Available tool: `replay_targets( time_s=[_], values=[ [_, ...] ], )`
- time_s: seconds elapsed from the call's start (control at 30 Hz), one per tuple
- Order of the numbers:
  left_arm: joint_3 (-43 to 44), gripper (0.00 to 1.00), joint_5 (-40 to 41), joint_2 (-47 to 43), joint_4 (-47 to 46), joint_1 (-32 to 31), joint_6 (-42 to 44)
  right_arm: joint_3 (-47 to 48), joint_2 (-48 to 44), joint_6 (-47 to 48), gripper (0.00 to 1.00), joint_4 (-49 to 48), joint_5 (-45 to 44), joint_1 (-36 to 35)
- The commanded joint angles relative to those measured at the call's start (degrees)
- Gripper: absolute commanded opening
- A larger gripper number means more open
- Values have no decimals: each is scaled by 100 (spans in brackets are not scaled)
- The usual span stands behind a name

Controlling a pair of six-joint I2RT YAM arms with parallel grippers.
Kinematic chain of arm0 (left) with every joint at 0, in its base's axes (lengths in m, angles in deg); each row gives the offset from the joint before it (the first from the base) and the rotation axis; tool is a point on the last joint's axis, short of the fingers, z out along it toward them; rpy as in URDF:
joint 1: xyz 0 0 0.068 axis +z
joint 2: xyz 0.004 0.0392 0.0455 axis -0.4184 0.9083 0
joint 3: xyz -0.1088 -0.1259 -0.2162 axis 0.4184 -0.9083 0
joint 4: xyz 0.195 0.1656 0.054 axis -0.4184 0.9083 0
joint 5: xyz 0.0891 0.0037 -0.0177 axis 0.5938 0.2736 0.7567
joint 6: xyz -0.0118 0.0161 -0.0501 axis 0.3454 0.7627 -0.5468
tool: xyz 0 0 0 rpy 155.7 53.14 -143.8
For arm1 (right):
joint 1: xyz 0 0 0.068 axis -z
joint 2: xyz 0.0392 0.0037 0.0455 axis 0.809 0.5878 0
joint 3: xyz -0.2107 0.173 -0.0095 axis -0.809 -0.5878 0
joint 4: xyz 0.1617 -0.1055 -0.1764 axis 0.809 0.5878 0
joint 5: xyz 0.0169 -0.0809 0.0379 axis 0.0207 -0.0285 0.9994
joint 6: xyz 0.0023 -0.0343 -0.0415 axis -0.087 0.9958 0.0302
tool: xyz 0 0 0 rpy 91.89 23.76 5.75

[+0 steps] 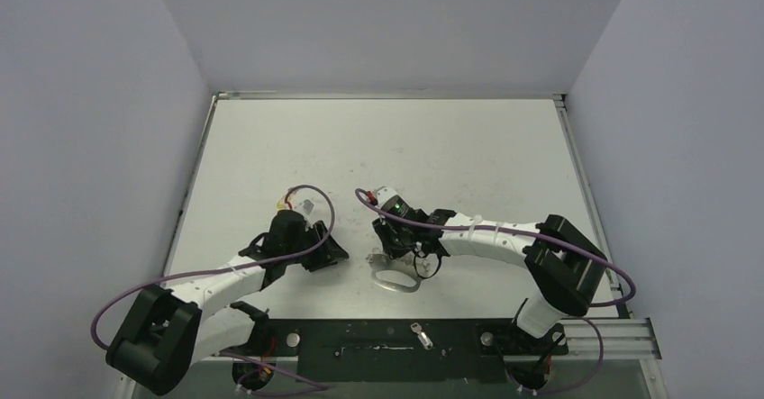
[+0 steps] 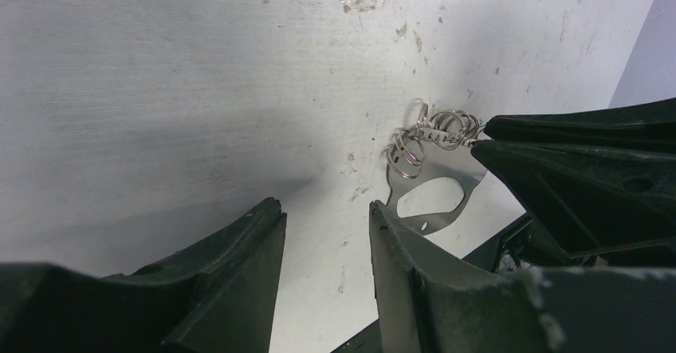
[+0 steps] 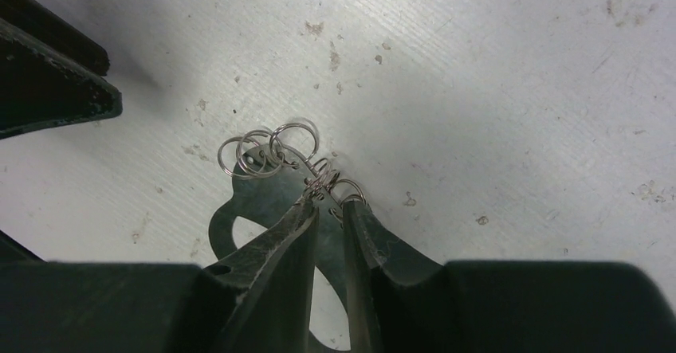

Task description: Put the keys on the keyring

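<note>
The keyring is a flat silver oval loop lying on the white table just ahead of the arm bases. My right gripper sits over its far end. In the right wrist view the fingertips are pinched close on the short chain of small rings, above the loop's plate. My left gripper is open over bare table with nothing between its fingers. It sits left of the keyring, whose chain leads into the right gripper's tip. One small silver key lies on the black base strip.
The table is walled in by pale panels on the left, right and back. A metal rail runs along the near right edge. Purple cables loop over both arms.
</note>
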Motion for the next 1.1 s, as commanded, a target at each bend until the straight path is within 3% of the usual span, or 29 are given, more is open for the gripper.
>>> replay_targets(
  time_s=[0.0, 0.2, 0.5, 1.0, 1.07],
  values=[
    [335, 41, -11, 187, -569, -285, 222, -17, -262, 42, 20, -151, 195, 57],
    [606, 43, 187, 490, -957, -959, 935, 84, -194, 86, 22, -294, 448, 30],
    [733, 41, 695, 935, -1087, -1175, 1243, 523, 289, 118, 25, -291, 486, 5],
    [1021, 28, 1311, 1881, -798, -1884, 1769, 602, 510, 90, 22, -388, 697, 13],
    [1045, 20, 1421, 1874, -700, -1943, 1853, 610, 529, 84, 21, -405, 737, 7]
  ],
)
